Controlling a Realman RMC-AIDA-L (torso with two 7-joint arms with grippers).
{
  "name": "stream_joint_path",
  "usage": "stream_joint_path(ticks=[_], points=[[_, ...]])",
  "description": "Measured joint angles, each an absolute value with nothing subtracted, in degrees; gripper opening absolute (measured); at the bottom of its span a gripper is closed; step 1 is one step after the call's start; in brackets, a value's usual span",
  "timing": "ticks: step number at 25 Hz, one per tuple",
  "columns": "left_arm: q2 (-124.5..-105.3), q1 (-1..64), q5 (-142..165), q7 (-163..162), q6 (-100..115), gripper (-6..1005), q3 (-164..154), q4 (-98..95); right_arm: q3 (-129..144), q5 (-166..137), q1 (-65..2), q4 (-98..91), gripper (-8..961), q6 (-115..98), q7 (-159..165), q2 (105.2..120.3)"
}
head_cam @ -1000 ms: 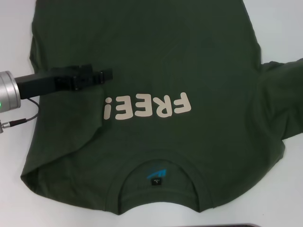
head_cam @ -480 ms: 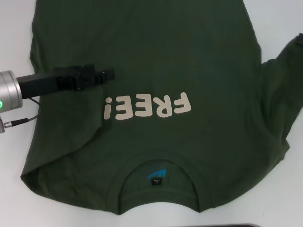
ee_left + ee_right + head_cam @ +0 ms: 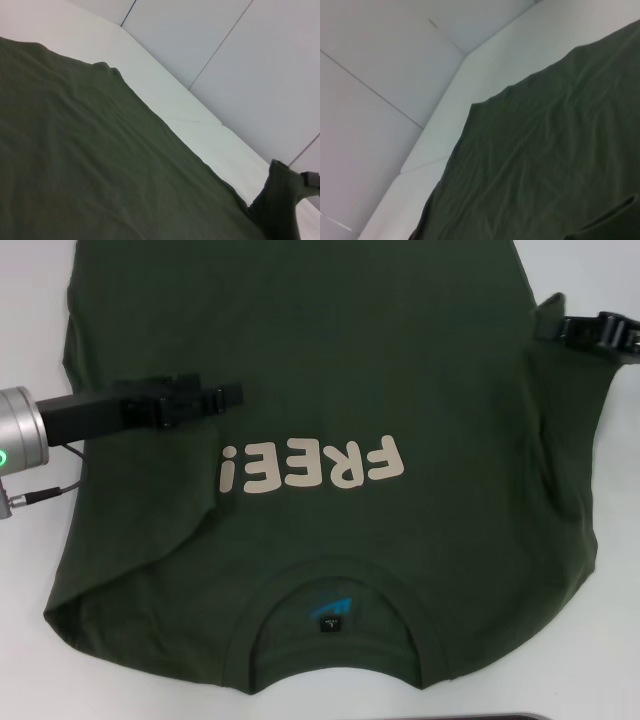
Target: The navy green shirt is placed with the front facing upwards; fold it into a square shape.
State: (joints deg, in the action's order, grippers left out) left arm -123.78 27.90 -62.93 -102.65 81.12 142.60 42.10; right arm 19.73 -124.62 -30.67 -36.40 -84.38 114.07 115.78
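The navy green shirt (image 3: 330,350) lies flat on the white table, front up, with cream "FREE!" lettering (image 3: 312,466) and the collar (image 3: 335,625) nearest me. Its left edge is folded inward. My left gripper (image 3: 228,397) rests low over that folded part, left of the lettering. At the far right, my right gripper (image 3: 548,328) is shut on the shirt's right sleeve (image 3: 570,400), which hangs lifted off the table. The left wrist view shows the shirt (image 3: 100,165) and the raised sleeve (image 3: 280,200) hanging from the right gripper (image 3: 311,179). Green cloth (image 3: 545,150) fills the lower right of the right wrist view.
White table (image 3: 30,300) shows on both sides of the shirt. A pale wall (image 3: 240,60) stands behind the table's far edge. A dark edge (image 3: 500,717) sits at the near rim of the head view.
My right gripper has come into view from the right, carrying the right sleeve up off the table and inward toward the shirt's body. The left arm has barely moved.
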Motion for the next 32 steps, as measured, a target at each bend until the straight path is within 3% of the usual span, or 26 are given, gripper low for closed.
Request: stream_joint_path(ticks=[7,14,19,22,27,32], points=[[-123.82,28.26,-62.93,-102.65,80.53,888,142.27,41.86,23.58,-124.43,-32.11,-36.08,24,-80.2,114.08,117.86],[-123.84,28.3,-62.93,-102.65,80.09,887,142.32,41.81,24.57,-124.46,-33.09,-34.22,31,-79.05,112.57,118.0],[-123.84,28.36,-62.93,-102.65,79.73,887,142.22,41.83,24.84,-124.39,-33.59,-34.02,261,-79.04,111.38,118.03],[-123.84,28.43,-62.93,-102.65,79.69,887,142.21,41.83,24.54,-123.85,-33.32,-34.55,475,-79.51,111.35,117.96],[-123.77,28.47,-62.93,-102.65,79.63,887,142.21,41.84,24.51,-122.91,-30.79,-34.76,711,-80.42,112.33,116.34],[-123.8,28.41,-62.93,-102.65,79.67,887,142.21,41.83,24.39,-122.88,-27.33,-34.79,747,-81.21,113.62,114.54]])
